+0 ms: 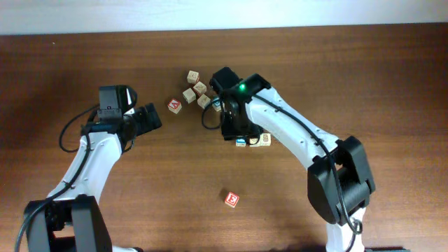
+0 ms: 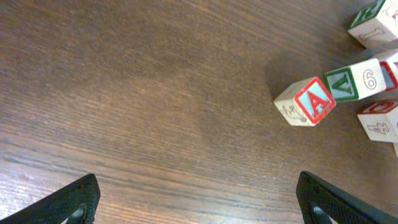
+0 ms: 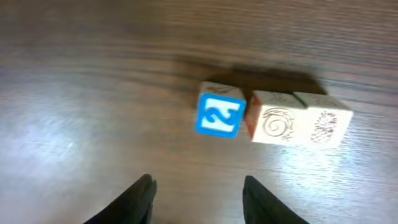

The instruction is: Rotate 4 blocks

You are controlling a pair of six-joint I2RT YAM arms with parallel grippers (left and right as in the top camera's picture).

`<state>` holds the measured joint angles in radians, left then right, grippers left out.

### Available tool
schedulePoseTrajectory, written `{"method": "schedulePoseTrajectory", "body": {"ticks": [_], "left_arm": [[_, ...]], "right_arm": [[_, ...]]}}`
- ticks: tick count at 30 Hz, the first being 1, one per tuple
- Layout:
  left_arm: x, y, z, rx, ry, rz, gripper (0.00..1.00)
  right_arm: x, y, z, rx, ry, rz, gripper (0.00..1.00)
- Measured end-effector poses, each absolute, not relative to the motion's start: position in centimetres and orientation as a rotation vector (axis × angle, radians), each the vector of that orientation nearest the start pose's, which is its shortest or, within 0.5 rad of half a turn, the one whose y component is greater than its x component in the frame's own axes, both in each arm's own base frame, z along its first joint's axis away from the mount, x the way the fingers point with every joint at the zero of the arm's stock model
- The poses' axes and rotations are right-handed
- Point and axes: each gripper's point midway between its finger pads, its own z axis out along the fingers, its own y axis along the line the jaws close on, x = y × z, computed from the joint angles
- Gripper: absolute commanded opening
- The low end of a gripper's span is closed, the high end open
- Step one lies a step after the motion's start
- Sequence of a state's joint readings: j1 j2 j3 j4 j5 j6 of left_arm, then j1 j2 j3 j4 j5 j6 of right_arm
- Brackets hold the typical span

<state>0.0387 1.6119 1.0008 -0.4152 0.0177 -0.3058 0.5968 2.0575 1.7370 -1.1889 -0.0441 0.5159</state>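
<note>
Pale wooden blocks [image 1: 200, 87], four of them, cluster just right of the red "A" cube [image 1: 174, 106] and slightly beyond it. On that cube's left, near it, the left gripper [image 1: 157, 117] hangs with jaws spread wide and empty. Well right of the cube and nearer the robot, the right gripper [image 3: 198, 199] stands parted, holding nothing, over a blue-faced cube [image 3: 219, 116] just beside a pale cube [image 3: 273, 126].
</note>
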Motion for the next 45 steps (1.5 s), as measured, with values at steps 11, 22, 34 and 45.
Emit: {"method": "schedulePoseTrajectory", "body": {"ticks": [11, 22, 34, 45], "left_arm": [[39.3, 1.2, 7.6, -0.439, 2.564, -0.120, 0.99], [39.3, 1.2, 7.6, -0.439, 2.564, -0.120, 0.99], [39.3, 1.2, 7.5, -0.439, 2.565, -0.120, 0.99], [39.3, 1.2, 7.6, -0.439, 2.564, -0.120, 0.99]], "right_arm": [[18.6, 26.1, 2.3, -0.150, 3.507, 0.098, 0.50], [17.3, 27.3, 2.0, -0.195, 3.471, 0.048, 0.25], [35.2, 27.5, 4.7, -0.269, 2.821, 0.071, 0.25], [37.3, 26.7, 4.5, -0.277, 2.725, -0.052, 0.30]]}}
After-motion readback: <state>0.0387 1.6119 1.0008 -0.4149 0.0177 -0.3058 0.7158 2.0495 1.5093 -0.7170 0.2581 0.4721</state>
